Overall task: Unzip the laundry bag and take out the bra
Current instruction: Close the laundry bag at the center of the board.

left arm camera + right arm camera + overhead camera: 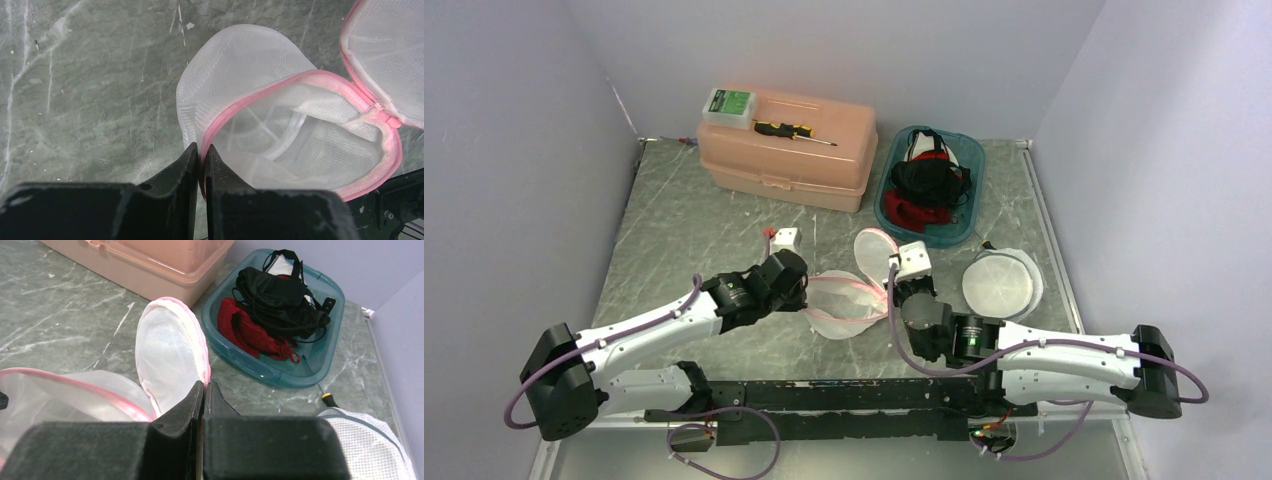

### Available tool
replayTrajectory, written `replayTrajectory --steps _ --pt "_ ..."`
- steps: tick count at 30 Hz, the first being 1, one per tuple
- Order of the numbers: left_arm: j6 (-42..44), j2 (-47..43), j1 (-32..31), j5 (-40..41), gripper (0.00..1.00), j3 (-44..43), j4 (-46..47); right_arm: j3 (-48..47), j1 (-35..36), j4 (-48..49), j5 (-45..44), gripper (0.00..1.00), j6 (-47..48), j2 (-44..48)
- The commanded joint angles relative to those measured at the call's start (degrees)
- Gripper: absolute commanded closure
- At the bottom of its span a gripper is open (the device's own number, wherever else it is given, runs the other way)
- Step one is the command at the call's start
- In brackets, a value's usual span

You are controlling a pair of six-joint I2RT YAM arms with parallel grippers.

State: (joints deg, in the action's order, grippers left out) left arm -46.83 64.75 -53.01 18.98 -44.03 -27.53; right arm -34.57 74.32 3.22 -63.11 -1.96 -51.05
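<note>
At centre of the top frame, the white mesh laundry bag with pink zipper trim (842, 308) lies unzipped on the grey marbled table (684, 230), left gripper (202, 151) nearly closed, pinching its pink rim, right gripper (204, 386) closed on the raised lid flap (170, 347) edge, pale fabric (265, 136) visible inside.

Toolbox, clothes bin and spare pouch share a marbled green table (684, 230).
A peach toolbox (786, 150) stands well beyond the left gripper (201, 148), with a yellow-handled screwdriver (792, 130) and a green-and-white box (729, 106) on its lid. Beyond the right gripper (205, 386) sits a teal bin (252, 366) heaped with black and red clothing (280, 295). A round white mesh pouch (1001, 283) lies to that gripper's right.
</note>
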Motion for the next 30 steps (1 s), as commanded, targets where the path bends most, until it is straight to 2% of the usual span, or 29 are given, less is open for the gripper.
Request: replayTrajectory --steps 1,9,13,17,19,22,25,30 --pt "-0.9 -1.5 0.0 0.8 0.84 -0.2 0.7 -2.8 2.6 4.4 -5.3 1.00 4.6 -1.6" --pt "-2.2 -3.5 0.0 2.3 0.77 -1.0 -3.0 -3.0 5.1 3.7 -5.5 1.00 2.9 -2.7" --pt "-3.1 -5.3 0.1 2.6 0.69 0.6 -0.7 -3.6 6.0 2.9 -6.1 1.00 3.5 -3.9" --pt "-3.2 -5.0 0.0 3.4 0.68 -1.6 -3.2 -4.3 7.7 0.2 -6.4 1.00 2.9 -4.4" --pt "-3.4 -5.3 0.0 3.5 0.60 -1.8 -3.9 -4.6 8.7 -0.1 -6.9 1.00 3.3 -5.4" --pt "-3.4 -7.1 0.0 3.3 0.41 -1.6 -4.8 -4.5 9.2 1.5 -7.7 1.00 5.4 -6.9" --pt "-3.7 -9.6 0.1 3.8 0.27 -2.1 -7.4 -4.1 9.3 4.3 -7.6 1.00 7.9 -7.9" --pt "-4.6 -14.1 0.0 5.1 0.17 -4.6 -12.7 -3.1 9.5 8.0 -7.7 1.00 10.2 -9.7"
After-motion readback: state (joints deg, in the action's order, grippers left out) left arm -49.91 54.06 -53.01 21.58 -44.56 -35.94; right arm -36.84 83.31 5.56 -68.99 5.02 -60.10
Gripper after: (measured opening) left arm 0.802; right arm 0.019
